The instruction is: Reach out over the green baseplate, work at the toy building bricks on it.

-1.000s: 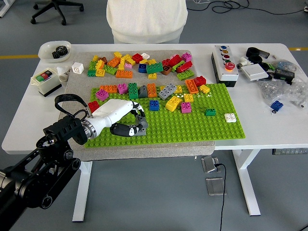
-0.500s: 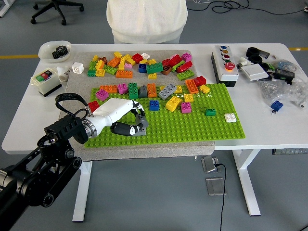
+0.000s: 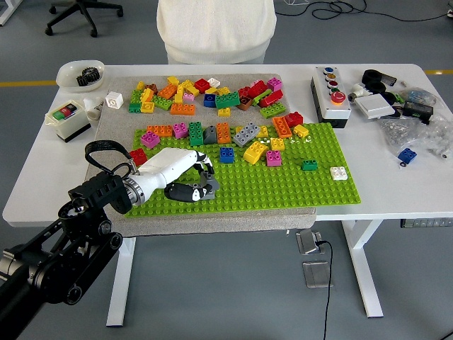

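One arm in view: the left, black, entering from the lower left corner, its white-shelled left hand (image 3: 185, 178) lying low over the near-left part of the green baseplate (image 3: 283, 188). Fingers (image 3: 185, 191) curled inward, dark tips close together around a small grey brick (image 3: 205, 190) that sits on the baseplate studs; whether the brick is truly gripped or only touched cannot be told from this angle. Thumb side faces the near edge.

Baseplate rests on a grey mat (image 3: 212, 221) on the white tabletop (image 3: 396, 184). Along its far edge sits a row of bricks, among them a blue brick (image 3: 226, 154) just beyond the hand and a yellow brick (image 3: 255, 151). White brick (image 3: 338, 173) sits alone near the right edge. Loose brick pile (image 3: 205, 93) lies on the mat beyond the baseplate. Empty chair with a white cover (image 3: 215, 28) stands at the far side.
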`<state>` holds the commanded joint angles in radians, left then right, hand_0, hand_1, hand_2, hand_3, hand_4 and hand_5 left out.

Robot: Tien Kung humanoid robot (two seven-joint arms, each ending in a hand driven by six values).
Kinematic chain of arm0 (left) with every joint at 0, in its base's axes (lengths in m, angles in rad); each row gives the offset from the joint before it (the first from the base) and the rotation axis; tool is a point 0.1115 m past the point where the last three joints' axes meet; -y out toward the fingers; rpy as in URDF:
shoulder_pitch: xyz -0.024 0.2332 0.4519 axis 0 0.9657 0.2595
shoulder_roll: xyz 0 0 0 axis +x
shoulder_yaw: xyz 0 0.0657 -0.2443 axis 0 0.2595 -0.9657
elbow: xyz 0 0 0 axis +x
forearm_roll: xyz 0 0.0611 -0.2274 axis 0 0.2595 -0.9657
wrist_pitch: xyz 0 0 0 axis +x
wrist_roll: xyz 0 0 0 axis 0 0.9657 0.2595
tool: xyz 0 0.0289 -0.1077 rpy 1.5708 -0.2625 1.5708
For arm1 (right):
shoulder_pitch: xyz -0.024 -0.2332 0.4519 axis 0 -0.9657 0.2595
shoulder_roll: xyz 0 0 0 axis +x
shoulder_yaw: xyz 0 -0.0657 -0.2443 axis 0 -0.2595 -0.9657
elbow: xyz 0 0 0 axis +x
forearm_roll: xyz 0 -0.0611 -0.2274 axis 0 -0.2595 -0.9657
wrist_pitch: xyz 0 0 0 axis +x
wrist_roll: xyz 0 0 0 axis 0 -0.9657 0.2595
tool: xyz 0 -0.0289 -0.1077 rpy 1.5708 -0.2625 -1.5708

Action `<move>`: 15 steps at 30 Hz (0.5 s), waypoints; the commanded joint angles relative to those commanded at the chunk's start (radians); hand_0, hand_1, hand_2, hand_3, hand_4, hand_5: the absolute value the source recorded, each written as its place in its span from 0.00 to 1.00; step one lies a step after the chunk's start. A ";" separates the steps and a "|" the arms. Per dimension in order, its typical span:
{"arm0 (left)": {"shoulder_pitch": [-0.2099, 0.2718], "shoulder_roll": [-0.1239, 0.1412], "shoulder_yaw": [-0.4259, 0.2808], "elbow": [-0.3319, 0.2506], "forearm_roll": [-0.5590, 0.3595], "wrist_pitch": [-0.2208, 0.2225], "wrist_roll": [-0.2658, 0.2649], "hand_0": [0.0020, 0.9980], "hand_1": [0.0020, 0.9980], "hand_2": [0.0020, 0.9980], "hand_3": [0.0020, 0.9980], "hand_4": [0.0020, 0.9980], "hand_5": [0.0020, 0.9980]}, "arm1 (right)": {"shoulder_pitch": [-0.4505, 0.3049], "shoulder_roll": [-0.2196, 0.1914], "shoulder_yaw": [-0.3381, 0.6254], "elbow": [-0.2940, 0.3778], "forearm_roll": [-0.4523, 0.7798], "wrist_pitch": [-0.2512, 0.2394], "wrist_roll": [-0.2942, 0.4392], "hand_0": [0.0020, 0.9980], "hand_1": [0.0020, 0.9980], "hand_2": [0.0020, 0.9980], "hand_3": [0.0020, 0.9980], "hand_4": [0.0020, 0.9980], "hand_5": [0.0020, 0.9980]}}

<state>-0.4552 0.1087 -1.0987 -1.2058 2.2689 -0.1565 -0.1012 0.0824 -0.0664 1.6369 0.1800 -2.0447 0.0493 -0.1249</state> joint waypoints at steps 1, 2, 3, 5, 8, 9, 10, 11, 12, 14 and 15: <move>-0.001 0.000 0.000 0.003 0.000 0.002 -0.002 0.69 0.65 0.55 0.55 0.45 0.23 | 0.000 0.000 0.000 0.000 0.000 0.000 0.000 0.73 0.61 0.62 0.53 0.73 0.53; -0.002 0.000 0.000 0.005 0.000 0.002 -0.003 0.69 0.65 0.55 0.55 0.45 0.23 | 0.000 0.000 0.001 0.000 0.000 0.000 0.000 0.73 0.61 0.62 0.53 0.73 0.53; -0.002 0.000 0.000 0.007 0.000 0.004 -0.004 0.69 0.65 0.55 0.55 0.45 0.23 | 0.000 0.000 0.001 0.000 -0.001 0.000 0.000 0.73 0.61 0.62 0.53 0.73 0.53; -0.003 0.001 0.000 0.011 0.000 0.006 -0.006 0.69 0.65 0.55 0.55 0.45 0.24 | 0.000 0.000 0.001 0.000 -0.001 0.000 0.000 0.73 0.61 0.62 0.53 0.73 0.53; -0.005 0.000 0.000 0.015 0.000 0.007 -0.007 0.69 0.65 0.55 0.55 0.45 0.24 | 0.001 0.000 0.001 0.000 -0.001 0.000 0.000 0.73 0.61 0.62 0.53 0.73 0.53; -0.006 0.000 0.000 0.017 0.000 0.007 -0.008 0.69 0.65 0.55 0.55 0.45 0.24 | 0.001 0.000 0.001 0.000 0.000 0.000 0.000 0.73 0.61 0.62 0.53 0.73 0.53; -0.006 0.000 0.000 0.019 0.000 0.007 -0.008 0.69 0.65 0.55 0.55 0.45 0.24 | 0.002 0.000 0.001 0.000 0.000 0.000 0.000 0.73 0.61 0.62 0.53 0.73 0.53; -0.007 -0.001 0.000 0.020 0.000 0.007 -0.008 0.69 0.65 0.55 0.55 0.45 0.24 | 0.002 0.000 0.000 0.000 0.000 0.000 0.000 0.73 0.61 0.62 0.52 0.73 0.53; -0.008 -0.001 0.001 0.022 0.000 0.007 -0.008 0.69 0.65 0.55 0.55 0.45 0.24 | 0.002 0.000 0.000 0.000 0.001 0.000 0.001 0.73 0.61 0.62 0.52 0.73 0.53; -0.009 -0.001 0.001 0.024 0.000 0.007 -0.009 0.69 0.65 0.55 0.55 0.45 0.24 | 0.003 0.000 -0.001 0.000 0.002 0.000 0.001 0.73 0.61 0.62 0.52 0.73 0.53; -0.009 -0.002 0.001 0.026 0.000 0.007 -0.009 0.69 0.65 0.55 0.55 0.45 0.24 | 0.003 0.001 -0.001 0.000 0.003 0.000 0.001 0.73 0.61 0.62 0.52 0.73 0.53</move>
<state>-0.4643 0.1071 -1.0977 -1.1800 2.2689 -0.1490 -0.1100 0.0857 -0.0658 1.6361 0.1800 -2.0421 0.0491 -0.1243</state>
